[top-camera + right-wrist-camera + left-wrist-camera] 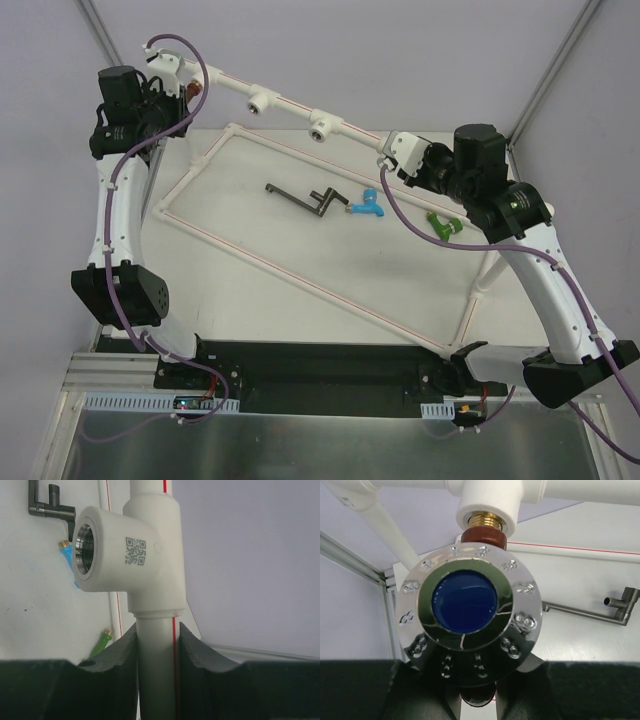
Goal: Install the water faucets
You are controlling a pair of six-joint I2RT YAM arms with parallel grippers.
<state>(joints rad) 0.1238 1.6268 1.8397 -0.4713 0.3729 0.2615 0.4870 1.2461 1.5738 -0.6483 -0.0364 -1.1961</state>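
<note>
**Red-brown faucet held at its socket while the frame is braced**

The red-brown faucet (465, 602) is seated at a socket (487, 502) toward the left end of the raised rail of the frame (285, 103). Its brass thread is seen entering the socket's mouth, but some thread is exposed, so it is judged not to be fully screwed home. The left claw (479, 680) is clenched on this faucet from below the shiny knob, with a red-brown part of the body caught in the narrow gap between the fingers (420, 690). The hold is presumably chosen so that the wrist is lined up with the socket's axis and the faucet can be turned in by rolling the wrist.

The right claw (157, 645) is clamped around the frame's rail, just beside an empty socket (84, 542) near the rail's right end. This grip is judged to be a brace, since the light frame could twist or slide under the screwing force if it were left free.

The blue faucet (368, 205) and the green faucet (441, 225) lie loose on the desk (300, 245). The blue one is inside the frame's base loop and the green one is near the frame's right end. A dark metal faucet (305, 198) lies just beside the blue faucet, also inside the loop.

One faucet of four is thus in hand and three are not yet installed. Cross-threading is the likely risk if the faucet is tilted against the socket.
</note>
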